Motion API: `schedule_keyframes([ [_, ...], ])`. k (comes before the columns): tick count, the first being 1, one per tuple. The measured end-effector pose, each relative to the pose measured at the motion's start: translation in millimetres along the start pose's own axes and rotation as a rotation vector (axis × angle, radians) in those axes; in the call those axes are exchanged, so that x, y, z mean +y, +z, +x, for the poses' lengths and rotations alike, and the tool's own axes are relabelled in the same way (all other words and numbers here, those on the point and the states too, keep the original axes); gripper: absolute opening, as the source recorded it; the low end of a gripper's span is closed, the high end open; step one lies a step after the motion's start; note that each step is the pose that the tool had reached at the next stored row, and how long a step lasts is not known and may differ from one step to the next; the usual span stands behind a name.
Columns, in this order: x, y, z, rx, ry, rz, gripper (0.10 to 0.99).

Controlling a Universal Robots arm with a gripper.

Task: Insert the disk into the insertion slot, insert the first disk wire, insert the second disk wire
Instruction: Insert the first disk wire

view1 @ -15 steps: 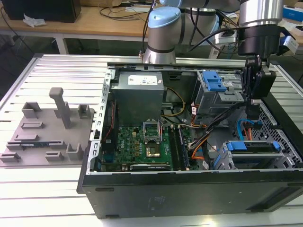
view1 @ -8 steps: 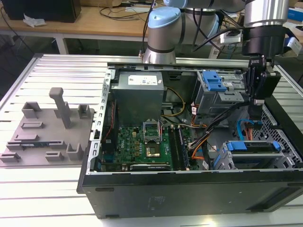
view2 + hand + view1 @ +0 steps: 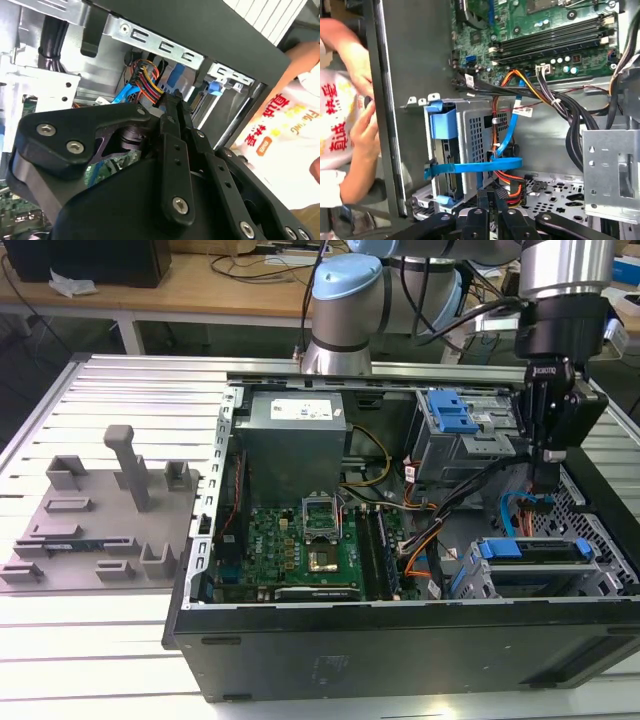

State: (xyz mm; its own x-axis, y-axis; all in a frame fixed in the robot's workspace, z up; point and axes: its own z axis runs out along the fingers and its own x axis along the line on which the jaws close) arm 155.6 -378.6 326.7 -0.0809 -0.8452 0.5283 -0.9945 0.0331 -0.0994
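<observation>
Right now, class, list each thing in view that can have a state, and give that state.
disk, seated in the insertion slot.
computer case, side open.
gripper, shut, inside the case beside the coloured wires.
blue cable, draped across the insertion slot; whether it is plugged in, I cannot tell.

Disk (image 3: 532, 549): silver, blue-framed, standing on edge, seated inside insertion slot (image 3: 478, 580). Slot is low grey sheet-metal cage in corner of case (image 3: 400, 645), at exterior view's right. In first wrist view, blue carrier end (image 3: 443, 125) sits at cage mouth. Blue flat wire (image 3: 475, 166) crosses perforated cage wall (image 3: 477, 132); whether plugged in, cannot tell. Orange-red-yellow wire bundle (image 3: 512, 184) lies just beside cage.
</observation>
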Motion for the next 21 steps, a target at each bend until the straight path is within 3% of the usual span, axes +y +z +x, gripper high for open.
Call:
schedule_keyframes([
  [5,0.1,1.2,2.4,-0.0996,0.001,-0.018,0.165],
  [6,0.0,1.7,3.1,-0.1276,-0.001,-0.026,0.165],
  [8,0.0,2.5,5.0,-0.1604,-0.004,-0.038,0.165],
  [10,-0.1,3.7,7.7,-0.1875,-0.005,-0.045,0.165],
  [11,-0.4,4.2,11.0,-0.2155,-0.005,-0.049,0.165],
  [12,-0.7,4.3,13.3,-0.2336,-0.005,-0.052,0.165],
  [14,-1.1,3.9,17.2,-0.2535,-0.004,-0.054,0.165],
  [16,-1.4,6.1,22.0,-0.2647,-0.003,-0.055,0.165],
  [18,-1.7,8.0,26.8,-0.2812,-0.003,-0.056,0.165],
  [20,-1.9,8.2,29.8,-0.3098,-0.001,-0.058,0.165],
  [21,-2.1,8.2,31.6,-0.3283,0.000,-0.060,0.165],
])
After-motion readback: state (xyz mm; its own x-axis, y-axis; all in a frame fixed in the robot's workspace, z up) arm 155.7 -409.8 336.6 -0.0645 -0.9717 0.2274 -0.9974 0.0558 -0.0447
